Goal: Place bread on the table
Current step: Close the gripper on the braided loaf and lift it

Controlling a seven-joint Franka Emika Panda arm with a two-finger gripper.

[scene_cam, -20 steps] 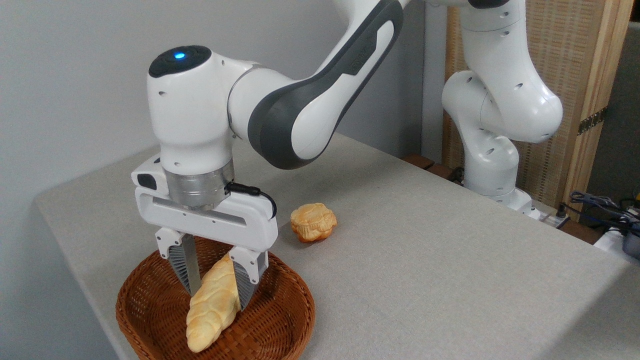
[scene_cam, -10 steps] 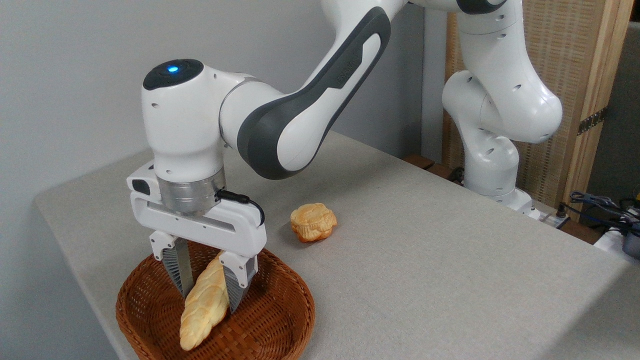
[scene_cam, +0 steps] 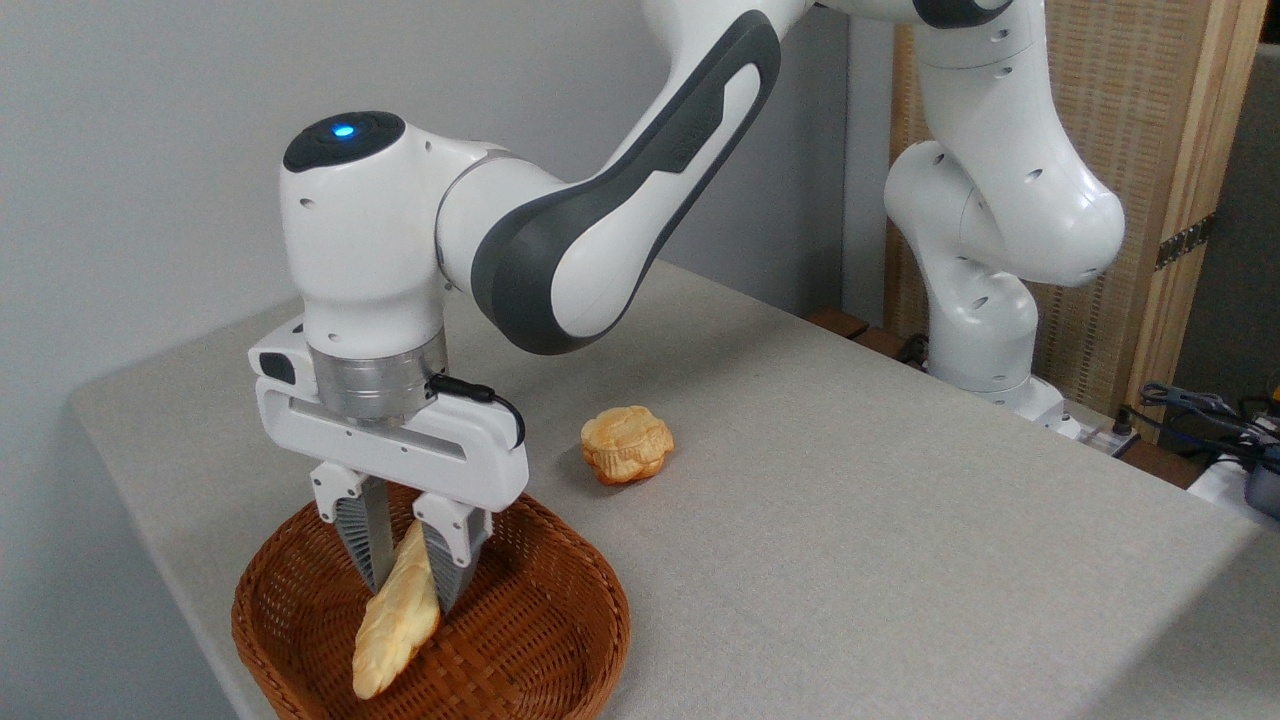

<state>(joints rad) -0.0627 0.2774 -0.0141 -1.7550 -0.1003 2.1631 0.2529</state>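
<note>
Bread [scene_cam: 392, 635] leans tilted inside the basket [scene_cam: 560, 640] — pinched by the gripper [scene_cam: 407, 592]. A bun [scene_cam: 626, 444] sits on the table [scene_cam: 850, 520].

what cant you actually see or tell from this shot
- Upper end of the bread: hidden between the gripper fingers, camera view.
- Near rim of the basket: cut off by the bottom edge.
- Whether the bread's lower tip touches the basket floor: cannot tell.
- Far side of the bun: turned away.

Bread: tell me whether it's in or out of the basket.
In. The bread leans tilted inside the basket, low end by the front wall, upper part pinched in the claw.
</note>
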